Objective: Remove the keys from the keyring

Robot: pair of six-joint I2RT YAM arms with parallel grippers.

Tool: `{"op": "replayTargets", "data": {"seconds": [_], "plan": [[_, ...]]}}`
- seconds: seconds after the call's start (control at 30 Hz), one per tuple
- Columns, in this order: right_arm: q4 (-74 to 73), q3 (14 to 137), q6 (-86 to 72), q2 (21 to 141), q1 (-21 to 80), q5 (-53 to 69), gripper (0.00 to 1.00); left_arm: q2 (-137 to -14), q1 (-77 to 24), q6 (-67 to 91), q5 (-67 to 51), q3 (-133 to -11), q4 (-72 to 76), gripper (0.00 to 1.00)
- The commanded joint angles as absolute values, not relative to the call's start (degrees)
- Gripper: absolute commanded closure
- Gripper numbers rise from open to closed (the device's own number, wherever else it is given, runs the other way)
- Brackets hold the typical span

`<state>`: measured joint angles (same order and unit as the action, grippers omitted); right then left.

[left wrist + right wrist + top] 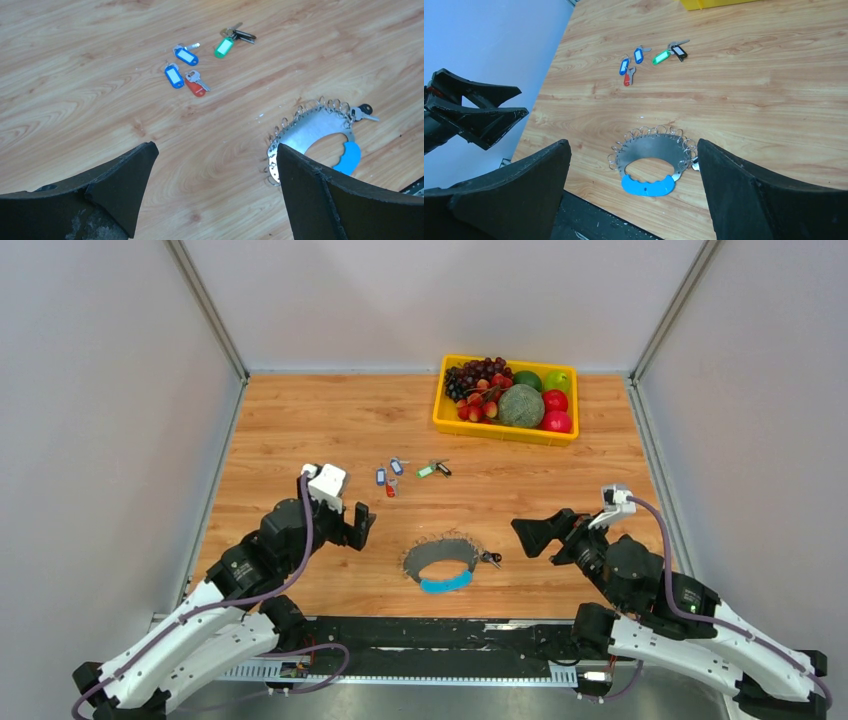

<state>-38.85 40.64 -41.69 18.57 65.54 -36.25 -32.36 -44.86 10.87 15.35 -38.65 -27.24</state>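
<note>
The keyring (441, 562) is a flat grey hoop with small wire loops round its edge and a blue section at the near side. It lies flat near the table's front edge and shows in the left wrist view (312, 129) and the right wrist view (651, 152). One black-headed key (490, 559) (364, 113) hangs at its right side. Several loose keys (392, 478) (186, 75) (629, 71) with blue, red, green and black heads lie behind it. My left gripper (362, 524) (215, 165) is open, left of the hoop. My right gripper (530, 536) (634, 165) is open, right of it.
A yellow fruit tray (440, 410) with grapes, a melon and red and green fruit stands at the back right. Grey walls close in the table on three sides. A black rail (430, 632) runs along the front edge between the arm bases.
</note>
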Motion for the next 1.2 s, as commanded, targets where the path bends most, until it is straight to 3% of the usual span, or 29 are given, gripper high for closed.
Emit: {"op": "replayTargets", "data": {"seconds": [0.0,0.17,0.43,0.53,0.67,1.17], "plan": [[-38.97,41.05,-42.83,18.67,65.65,-37.23,0.0,-36.1,-44.73,12.86,13.18,-39.8,-27.39,0.0],[-40.34,42.97,-41.99,21.4,65.62,-36.91,0.0,-49.56,-45.85,20.46,7.84,-48.3,-32.08,0.0],[-42.02,44.05,-43.09,24.21,65.57,-35.71,0.01,-66.79,-54.77,19.37,1.76,-50.92,-16.66,0.04],[-44.82,46.07,-44.32,25.24,65.62,-36.22,0.01,-72.57,-54.85,18.93,-1.82,-50.03,-9.86,0.14],[-47.53,47.61,-44.25,25.02,65.62,-38.52,0.01,-79.27,-54.99,18.11,-6.82,-48.89,-1.6,0.38],[-50.6,48.27,-45.36,26.42,65.58,-39.58,0.0,-97.51,-56.75,14.79,-4.32,-56.93,1.57,0.55]]}}
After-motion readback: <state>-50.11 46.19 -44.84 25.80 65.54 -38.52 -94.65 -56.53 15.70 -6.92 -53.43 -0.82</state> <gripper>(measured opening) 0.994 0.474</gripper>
